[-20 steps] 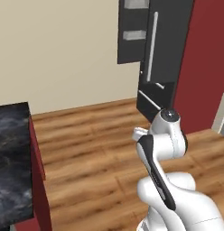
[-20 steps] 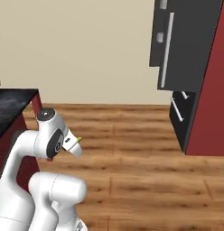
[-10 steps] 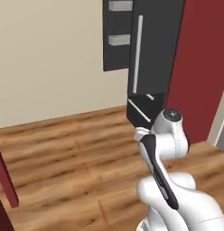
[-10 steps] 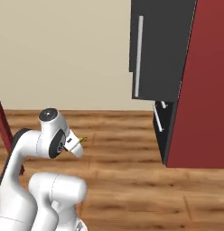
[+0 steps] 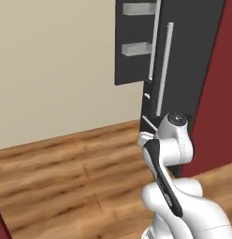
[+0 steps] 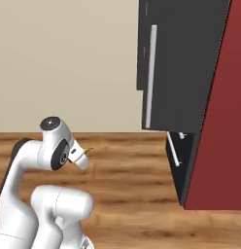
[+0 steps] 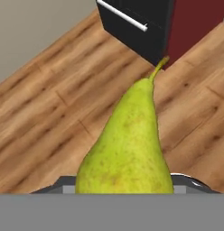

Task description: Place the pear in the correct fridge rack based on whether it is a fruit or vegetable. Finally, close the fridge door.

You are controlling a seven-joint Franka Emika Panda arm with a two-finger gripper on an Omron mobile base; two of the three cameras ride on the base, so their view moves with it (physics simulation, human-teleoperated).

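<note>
pear [image 7: 127,149]: yellow-green fruit with fine brown speckles, filling the lower centre of the hand view; broad base at the bottom edge, narrow neck and short curved stem pointing toward the upper right. held off the floor in the gripper [image 7: 125,187], whose jaws are closed onto its base; the finger tips themselves are mostly hidden behind the fruit. in the right base view, a small yellow-green tip of the pear [image 6: 86,150] pokes out past the white hand at centre left.

fridge door [image 5: 183,70]: tall dark-grey panel in the upper right of the left base view, carrying a long vertical silver bar handle [image 5: 164,70]. same door [image 6: 185,63] occupies the upper right of the right base view. whether it stands open or closed cannot be told from these angles.

second dark panel [image 5: 134,42]: upper centre of the left base view, just left of the door, with two pale shelf-like bins one above the other.

lower drawer [image 7: 132,27]: dark front with a horizontal silver handle, top centre of the hand view, beyond the pear's stem.

dark-red cabinet side [image 6: 219,126]: right edge of the right base view, beside the fridge.

wood plank floor [image 5: 66,172]: lower left of the left base view, beneath the arm.

beige wall [image 6: 64,63]: upper left of the right base view.
</note>
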